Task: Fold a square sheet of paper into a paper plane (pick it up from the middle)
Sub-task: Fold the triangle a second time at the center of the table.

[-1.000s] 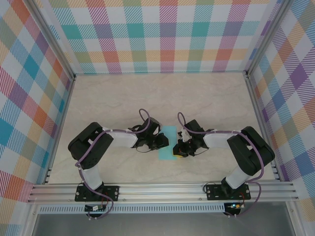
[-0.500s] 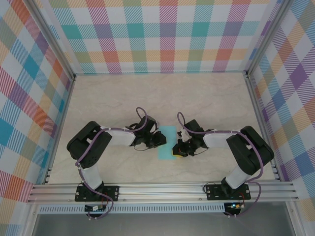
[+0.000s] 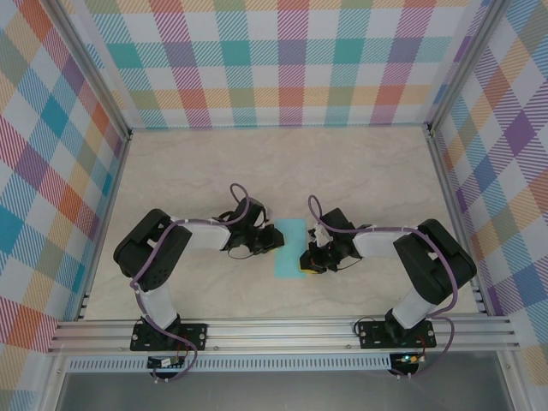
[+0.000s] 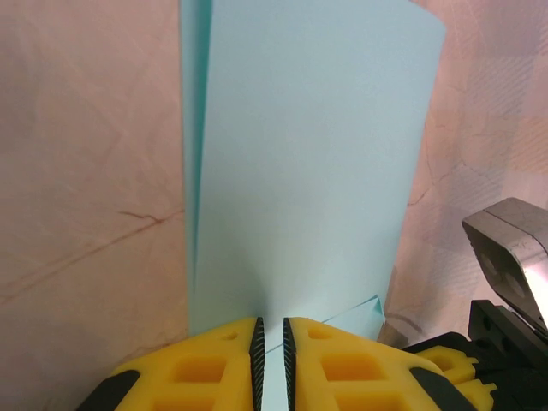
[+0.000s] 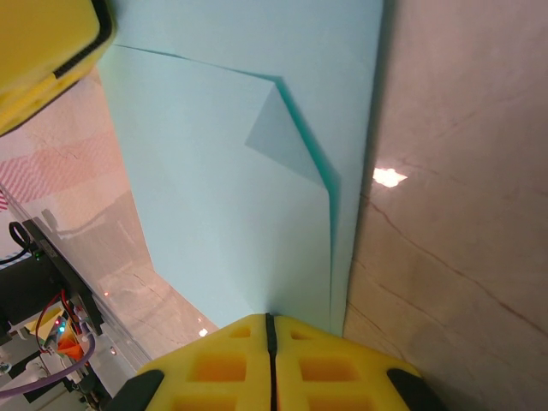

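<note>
Marbled table (image 3: 214, 171) carries the paper plane (image 3: 291, 248) between both pincers: left pincer (image 4: 272, 360) nearly closed at its edge, right pincer (image 5: 270, 330) clamped on it.

Both arms bent low, reaching inward toward each other. Left gripper (image 4: 270, 360) nearly closed, a thin slit between its yellow fingers (image 4: 210, 368), just over the paper (image 4: 300, 171). Right gripper (image 5: 271, 342) pressed fully closed on the same sheet.

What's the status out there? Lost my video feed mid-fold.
Left end effector nearly shut at the paper's edge. Right end effector shut at the opposite edge; grip unclear. Paper a folded cyan strip flat on the table. Nothing in the way.
</note>
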You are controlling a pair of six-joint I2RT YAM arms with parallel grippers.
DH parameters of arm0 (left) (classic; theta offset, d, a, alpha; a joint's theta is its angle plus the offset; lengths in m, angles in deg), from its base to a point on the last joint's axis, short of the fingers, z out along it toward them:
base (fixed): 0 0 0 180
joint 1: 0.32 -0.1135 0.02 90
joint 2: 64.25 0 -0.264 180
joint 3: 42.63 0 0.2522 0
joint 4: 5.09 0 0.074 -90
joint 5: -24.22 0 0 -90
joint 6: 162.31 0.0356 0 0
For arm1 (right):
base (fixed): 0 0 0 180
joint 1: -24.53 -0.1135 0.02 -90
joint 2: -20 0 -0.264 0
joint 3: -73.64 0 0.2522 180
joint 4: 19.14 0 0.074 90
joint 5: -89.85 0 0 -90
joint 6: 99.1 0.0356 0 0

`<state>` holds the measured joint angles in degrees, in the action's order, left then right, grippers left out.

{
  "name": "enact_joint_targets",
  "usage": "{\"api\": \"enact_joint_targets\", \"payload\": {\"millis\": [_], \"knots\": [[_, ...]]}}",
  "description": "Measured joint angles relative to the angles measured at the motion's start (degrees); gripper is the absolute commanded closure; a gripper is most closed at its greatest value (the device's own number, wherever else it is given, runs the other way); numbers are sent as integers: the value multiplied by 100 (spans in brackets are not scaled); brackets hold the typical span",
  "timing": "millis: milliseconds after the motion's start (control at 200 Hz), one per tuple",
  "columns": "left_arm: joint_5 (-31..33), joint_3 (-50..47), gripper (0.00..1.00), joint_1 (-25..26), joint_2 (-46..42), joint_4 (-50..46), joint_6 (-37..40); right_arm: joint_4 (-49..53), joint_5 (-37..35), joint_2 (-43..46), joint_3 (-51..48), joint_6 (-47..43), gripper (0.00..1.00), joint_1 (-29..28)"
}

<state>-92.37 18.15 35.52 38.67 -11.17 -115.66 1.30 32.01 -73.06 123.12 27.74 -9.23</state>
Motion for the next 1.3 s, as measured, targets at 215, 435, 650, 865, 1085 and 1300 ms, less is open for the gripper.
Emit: {"api": "enact_joint_targets", "payload": {"millis": [215,435,650,865,1085,1300], "knots": [[7,81,82,-85,0,-177,166,-2,2,0,0,2,93,0],[256,190,80,-227,-114,-525,273,0,2,-2,0,2,93,0],[409,188,81,-214,-752,-734,245,39,0,-7,33,4,92,0],[223,98,82,256,-925,-485,243,85,-2,-17,68,7,91,-2],[52,24,83,417,-173,-260,160,120,-22,-11,83,4,91,-11],[92,28,84,426,-92,-273,146,422,-227,190,120,2,88,-44]]}}
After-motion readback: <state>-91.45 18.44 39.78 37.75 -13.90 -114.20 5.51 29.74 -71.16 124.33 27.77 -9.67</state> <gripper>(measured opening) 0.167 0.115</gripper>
